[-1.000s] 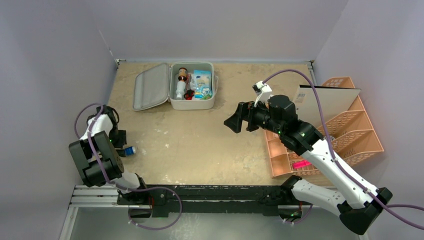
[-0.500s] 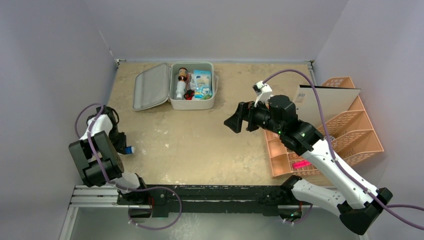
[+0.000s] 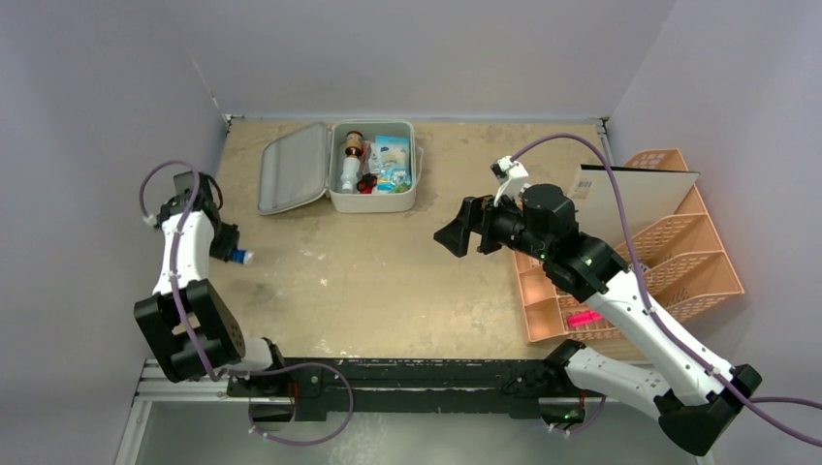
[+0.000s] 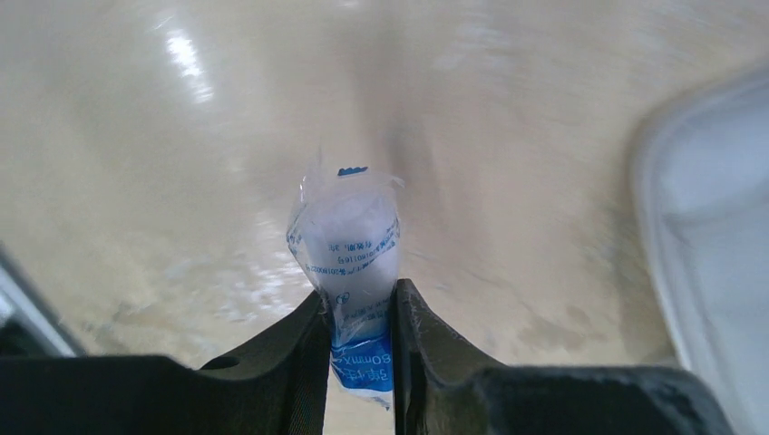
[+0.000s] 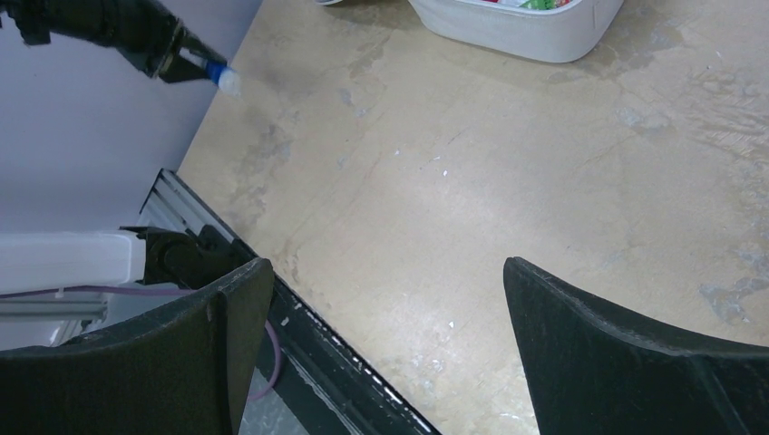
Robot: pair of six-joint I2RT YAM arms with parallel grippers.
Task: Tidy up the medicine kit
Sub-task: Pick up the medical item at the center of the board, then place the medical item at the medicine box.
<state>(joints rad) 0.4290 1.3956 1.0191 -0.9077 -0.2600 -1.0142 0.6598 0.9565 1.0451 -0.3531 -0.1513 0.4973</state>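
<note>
Medicine kit (image 3: 373, 202) sits at the upper centre of the top view, on the far part of the worktop (image 3: 388, 291). It is open, with its lid (image 3: 293, 167) laid flat to the left of the tray. Inside the tray lie a small bottle (image 3: 351, 161) and a blue-and-white packet (image 3: 393, 160).

At the left of the frame, the left end effector (image 3: 233, 256) is pinched on a small clear sachet with blue print (image 3: 244, 258). The left wrist view shows its fingers (image 4: 304, 349) pressing the sachet's lower end from both sides, and the white, bulging upper part sticks out past the tips. The sachet is off the worktop and well apart from the kit.

The right end effector (image 3: 454, 238) hangs over the middle right of the worktop. Its fingers (image 5: 218, 335) are spread wide, with nothing between them. Behind that arm, at the right edge, stands a peach-orange lattice organizer (image 3: 693, 266) with a white board (image 3: 635, 199) leaning in it.
</note>
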